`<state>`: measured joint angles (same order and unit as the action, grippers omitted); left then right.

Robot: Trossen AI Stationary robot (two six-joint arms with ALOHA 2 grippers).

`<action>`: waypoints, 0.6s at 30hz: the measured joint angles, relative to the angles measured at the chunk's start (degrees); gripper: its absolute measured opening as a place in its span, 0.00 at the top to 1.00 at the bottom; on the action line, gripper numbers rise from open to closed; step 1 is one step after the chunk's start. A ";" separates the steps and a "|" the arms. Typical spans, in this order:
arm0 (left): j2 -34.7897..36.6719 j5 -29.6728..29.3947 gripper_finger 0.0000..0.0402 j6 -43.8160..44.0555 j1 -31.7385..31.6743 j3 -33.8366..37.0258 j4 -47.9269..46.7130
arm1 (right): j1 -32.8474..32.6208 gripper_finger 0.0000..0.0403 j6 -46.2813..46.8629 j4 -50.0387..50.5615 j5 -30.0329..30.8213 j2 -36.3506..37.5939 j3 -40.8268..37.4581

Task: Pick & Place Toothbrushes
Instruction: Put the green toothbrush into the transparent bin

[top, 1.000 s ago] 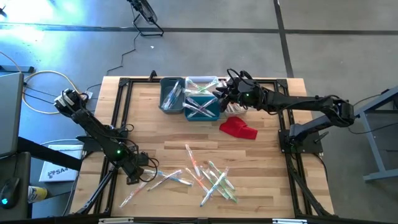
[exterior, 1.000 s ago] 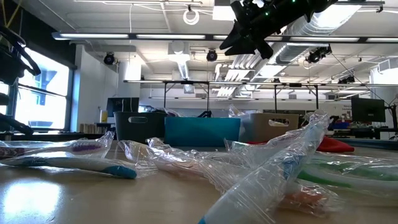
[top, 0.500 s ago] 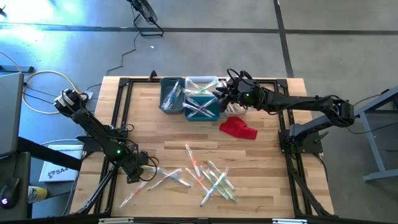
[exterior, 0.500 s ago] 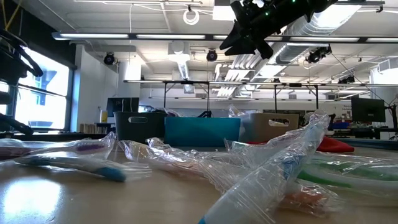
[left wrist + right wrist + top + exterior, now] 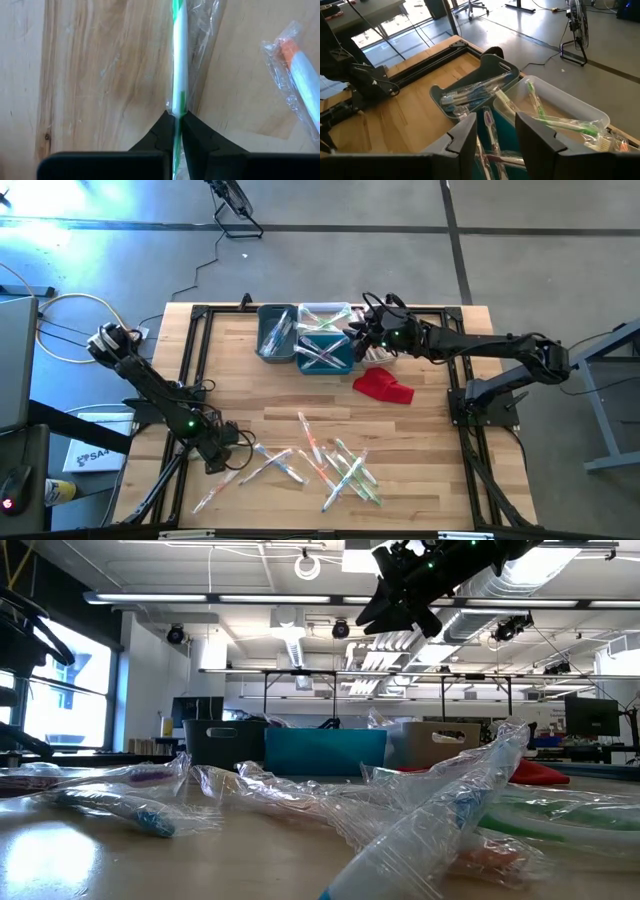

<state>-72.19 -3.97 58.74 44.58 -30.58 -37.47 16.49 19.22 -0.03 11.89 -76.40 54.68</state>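
Wrapped toothbrushes (image 5: pixel 338 468) lie scattered flat on the near half of the wooden table (image 5: pixel 270 395); more fill the bins at the far edge. My left gripper (image 5: pixel 222 462) points down at the near left and is shut on a green-and-white toothbrush (image 5: pixel 178 60) in its clear wrapper. An orange-handled toothbrush (image 5: pixel 300 75) lies beside it. My right gripper (image 5: pixel 360 332) hangs open in the air over the bins, with nothing between its fingers (image 5: pixel 465 137). My left gripper pinches the green-and-white toothbrush's handle (image 5: pixel 177 106), wrapper and all, between its two fingertips. The fingers come from above, pointing down, and close across the handle. The toothbrush lies flat on the wood and runs on past the fingers.
A grey bin and a white bin (image 5: pixel 325 313) stand side by side at the far edge, with a teal bin in front of the white one. A red cloth (image 5: pixel 383 387) lies just near of them. A black frame (image 5: pixel 195 340) borders the table. Bare wood lies in the middle.
In the low view a wrapped blue-tipped toothbrush at the left has swung round on the table, its blue end coming nearer and lower in the picture. In the high view the brushes beside my left gripper have shifted slightly. Both arms have kept their places.
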 joint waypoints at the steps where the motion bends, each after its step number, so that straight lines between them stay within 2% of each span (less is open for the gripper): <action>1: -0.01 -0.02 0.96 0.02 0.00 -0.26 -0.22 | 0.00 0.68 0.00 -0.01 -0.01 0.00 0.00; 8: -0.20 -3.33 0.97 1.54 -0.07 -2.69 -3.97 | 0.00 0.68 -0.02 -0.03 0.15 0.00 0.00; 14: 0.18 -2.83 0.97 6.30 -0.04 -4.54 -8.55 | 0.00 0.68 -0.02 -0.12 0.15 0.00 0.00; 18: 1.21 -6.41 0.97 8.34 0.00 -5.50 -9.79 | 0.00 0.68 -0.02 -0.16 0.12 0.00 0.00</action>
<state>-70.98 -10.38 67.08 44.58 -36.09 -47.26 16.49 19.20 -0.19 12.01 -76.40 54.68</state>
